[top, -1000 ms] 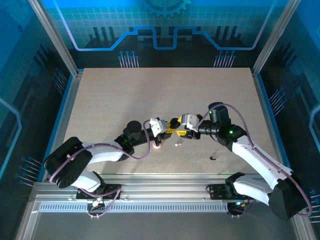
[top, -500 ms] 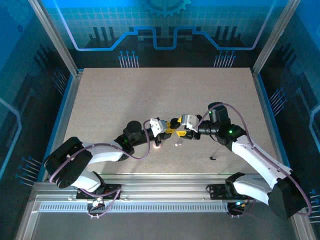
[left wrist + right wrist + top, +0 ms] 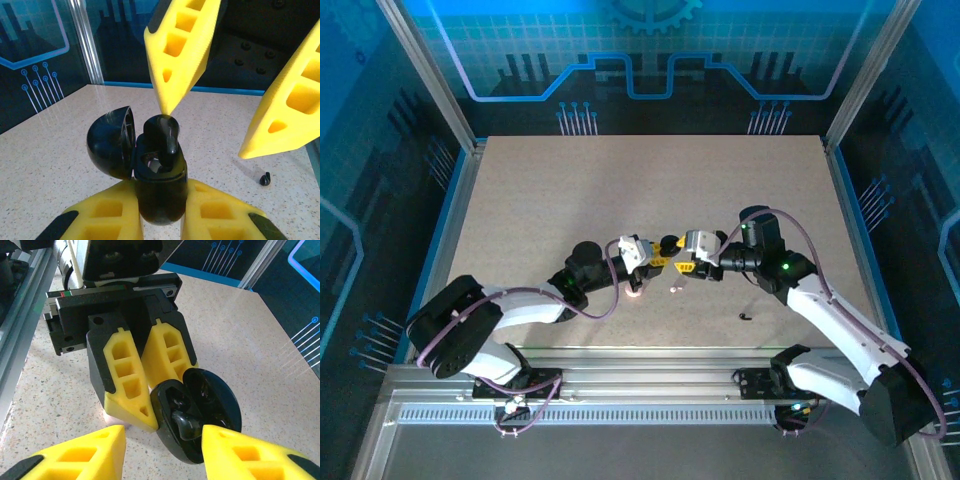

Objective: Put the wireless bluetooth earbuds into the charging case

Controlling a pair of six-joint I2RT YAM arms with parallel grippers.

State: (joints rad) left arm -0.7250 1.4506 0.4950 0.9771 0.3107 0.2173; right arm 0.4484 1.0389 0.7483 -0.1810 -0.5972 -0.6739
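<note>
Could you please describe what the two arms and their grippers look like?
The left arm and right arm have white links, black joints and looping purple cables; the right one shows a green light. Their fingers are yellow and wedge-shaped, with rectangular cut-outs, on black mounts.

Speckled beige flat tabletop [image 3: 540, 200], metal rails along left and right edges. Three small things lie on it, all in the near half. Tiny black curved earbud [image 3: 746, 317] sits front right, alone, well apart from the others. Tiny whitish-pink earbud [image 3: 673, 290] lies near the middle, closer to the front edge. Pale pinkish round case [image 3: 634, 293] rests near it to the left, not touching, partly covered from above, so its full outline cannot be told.
</note>
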